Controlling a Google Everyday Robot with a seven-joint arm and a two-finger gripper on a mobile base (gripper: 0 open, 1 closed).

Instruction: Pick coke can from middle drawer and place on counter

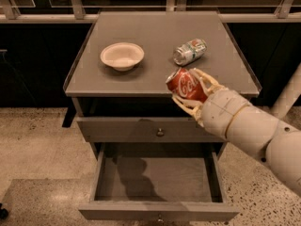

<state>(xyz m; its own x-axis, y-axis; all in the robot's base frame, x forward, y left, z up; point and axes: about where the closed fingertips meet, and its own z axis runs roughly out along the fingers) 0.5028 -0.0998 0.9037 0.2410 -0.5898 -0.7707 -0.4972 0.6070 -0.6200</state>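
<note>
Grey counter [155, 36], gripper [185, 85] with coke can [189, 82] at edge

Coke can [187, 82] part-hid, pincer [192, 89] by counter [160, 36]

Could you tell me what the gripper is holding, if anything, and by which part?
The gripper holds the coke can by its sides, at the front edge of the counter, above the open drawer.

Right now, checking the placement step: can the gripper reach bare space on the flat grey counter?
Probably yes: the gripper, holding the red coke can, is at the flat grey counter's front edge, with bare top just beyond.
</note>
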